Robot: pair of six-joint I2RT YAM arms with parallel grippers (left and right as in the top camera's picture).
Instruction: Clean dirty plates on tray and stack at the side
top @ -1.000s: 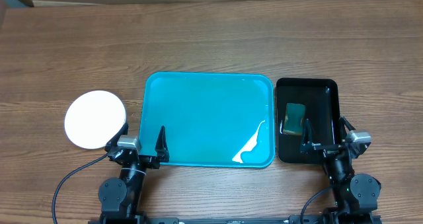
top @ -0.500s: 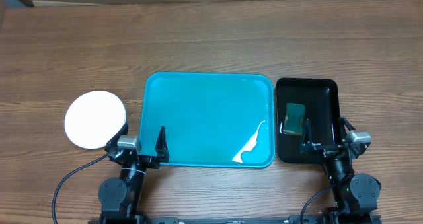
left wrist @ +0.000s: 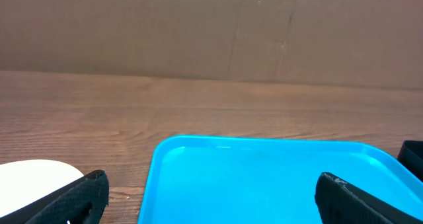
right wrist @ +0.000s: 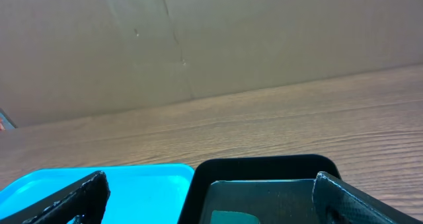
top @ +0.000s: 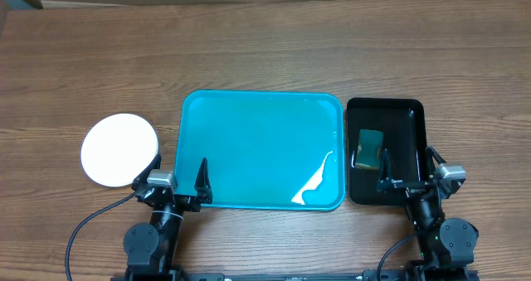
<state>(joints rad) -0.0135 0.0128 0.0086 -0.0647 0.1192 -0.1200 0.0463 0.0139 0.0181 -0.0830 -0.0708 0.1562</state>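
The turquoise tray (top: 261,148) lies in the middle of the table with nothing on it, only a white glare near its front right corner. A round white plate (top: 119,148) rests on the wood to the tray's left; from above I cannot tell whether others lie beneath it. My left gripper (top: 177,171) stands open at the tray's front left corner, holding nothing. In the left wrist view the tray (left wrist: 264,178) fills the gap between the fingers, and the plate (left wrist: 33,174) shows behind the left finger. My right gripper (top: 408,167) stands open and holds nothing.
A black tray (top: 409,115) with a green sponge (top: 370,147) sits just right of the turquoise tray, under my right gripper. The right wrist view shows the black tray's rim (right wrist: 264,166) and the sponge's edge (right wrist: 228,217). A cardboard wall (left wrist: 211,26) stands behind the table.
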